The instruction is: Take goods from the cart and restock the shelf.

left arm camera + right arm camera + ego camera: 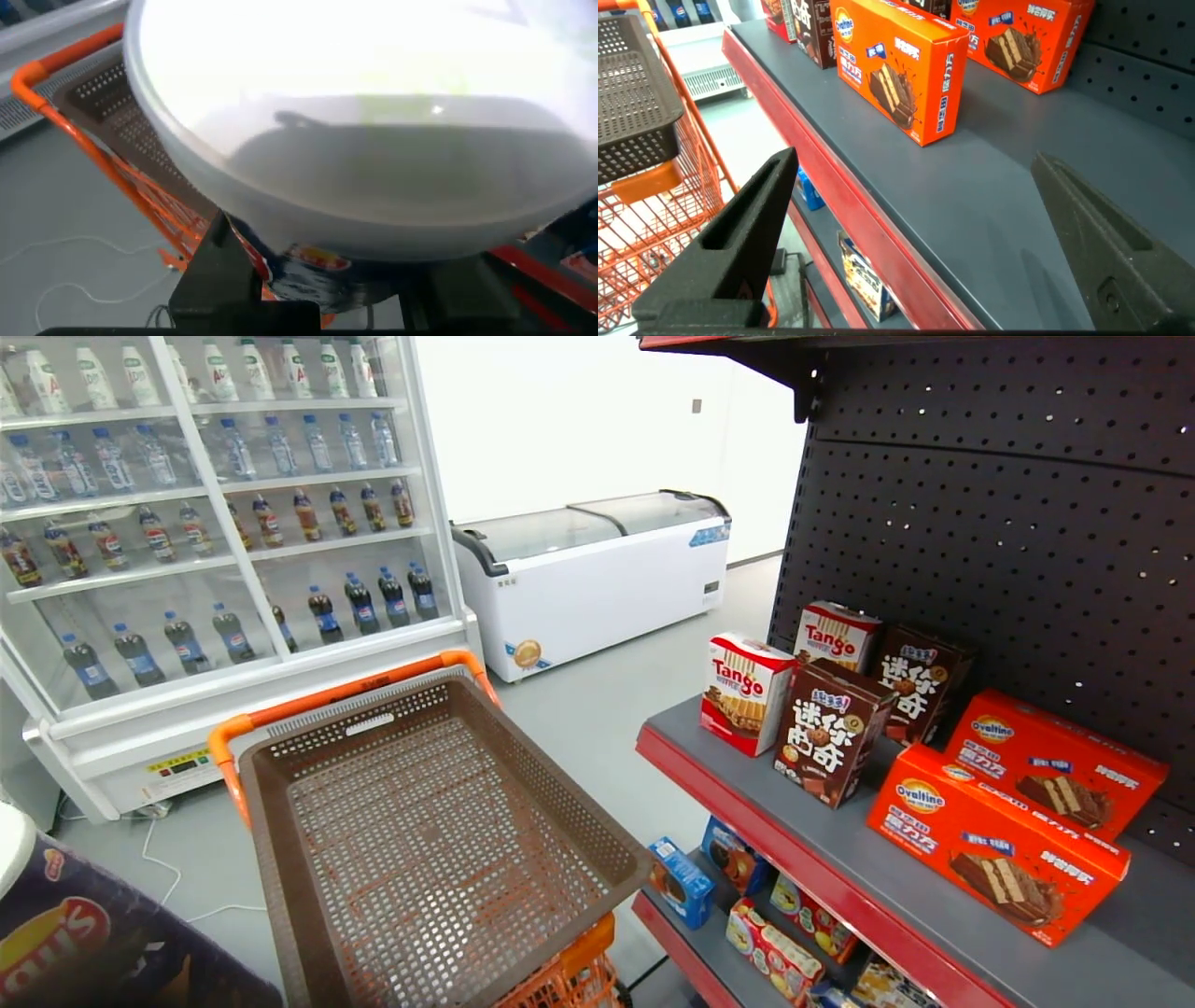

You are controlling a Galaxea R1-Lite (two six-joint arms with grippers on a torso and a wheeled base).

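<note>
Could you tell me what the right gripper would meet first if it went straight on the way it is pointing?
The right gripper would likely meet the grey shelf board just short of the nearer orange box; depth is unclear.

Cart: a brown perforated plastic basket [369,709] on an orange wire frame with an orange handle, standing just left of the shelf.
Shelf: a grey board with a red front edge [695,747], backed by black pegboard.
Wafer boxes: two red-and-white cartons, upright at the shelf's left end, one in front [745,693] and one behind [837,635].
Brown boxes: two dark chocolate-coloured cartons, upright just right of the wafer boxes, front [831,733] and back [920,681].
Orange boxes: two flat orange cartons with a wafer picture, leaning back, front [994,845] and back [1055,761].
Chip bag: a dark purple bag with a yellow-and-red logo [84,943], left of the cart.
</note>
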